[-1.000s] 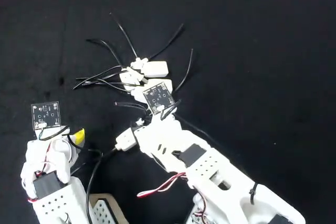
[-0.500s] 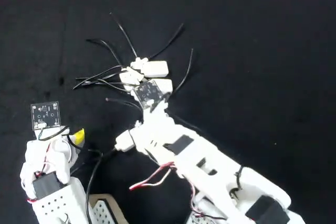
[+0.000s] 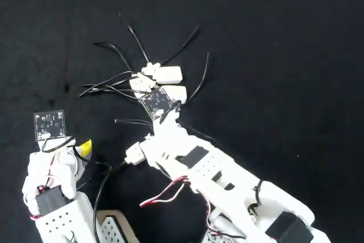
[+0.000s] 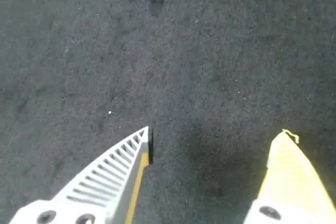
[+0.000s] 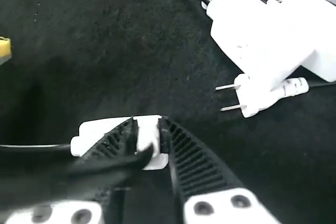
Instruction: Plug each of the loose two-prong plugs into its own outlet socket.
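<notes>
**Right gripper clamped on plug; left gripper wide**

The right wrist view shows the right gripper [image 5: 147, 127] clamped on a white plug [image 5: 147, 136] with a black cord; its prongs are hidden. A second plug [image 5: 262, 95], prongs bare, lies near, touching white blocks [image 5: 262, 35]. The high view adds a square circuit board just ahead of that arm and another board [image 3: 50, 124] before the left arm. The left gripper [image 4: 215, 132] stands wide over the table [image 4: 157, 51].

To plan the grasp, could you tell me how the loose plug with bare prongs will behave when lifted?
The two-prong plug looks small and moulded, so probably light and rigid. Its thin black cord likely flops and drags behind. Lying flat, it should slide, not roll.
</notes>
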### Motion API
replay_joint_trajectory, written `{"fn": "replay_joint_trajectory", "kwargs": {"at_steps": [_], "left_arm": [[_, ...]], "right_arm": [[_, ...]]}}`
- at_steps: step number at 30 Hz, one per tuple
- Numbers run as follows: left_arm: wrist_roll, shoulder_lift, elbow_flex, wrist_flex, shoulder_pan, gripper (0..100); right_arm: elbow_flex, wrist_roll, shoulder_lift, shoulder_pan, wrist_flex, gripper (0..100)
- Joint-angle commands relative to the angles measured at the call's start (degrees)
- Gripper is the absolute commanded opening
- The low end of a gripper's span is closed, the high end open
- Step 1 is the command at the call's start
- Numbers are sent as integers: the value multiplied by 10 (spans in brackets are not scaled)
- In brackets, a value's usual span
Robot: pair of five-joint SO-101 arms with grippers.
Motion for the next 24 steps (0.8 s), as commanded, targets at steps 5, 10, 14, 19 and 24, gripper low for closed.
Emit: {"fn": "replay_joint_trajectory", "kwargs": {"at_steps": [5, 10, 14, 19, 24], "left_arm": [[0, -4, -5, -11, -7, 350], [-2, -4, -5, -7, -7, 350], [-2, -4, -18, -4, -7, 350], [-49, -4, -73, 42, 9, 351], [-164, -4, -78, 61, 131, 350]], "right_arm": [[-123, 35, -25, -36, 153, 337], [-205, 96, -78, -55, 357, 343], [-255, 158, -126, -28, 541, 295], [-262, 239, -170, 106, 661, 123], [-261, 316, -172, 296, 642, 36]]}}
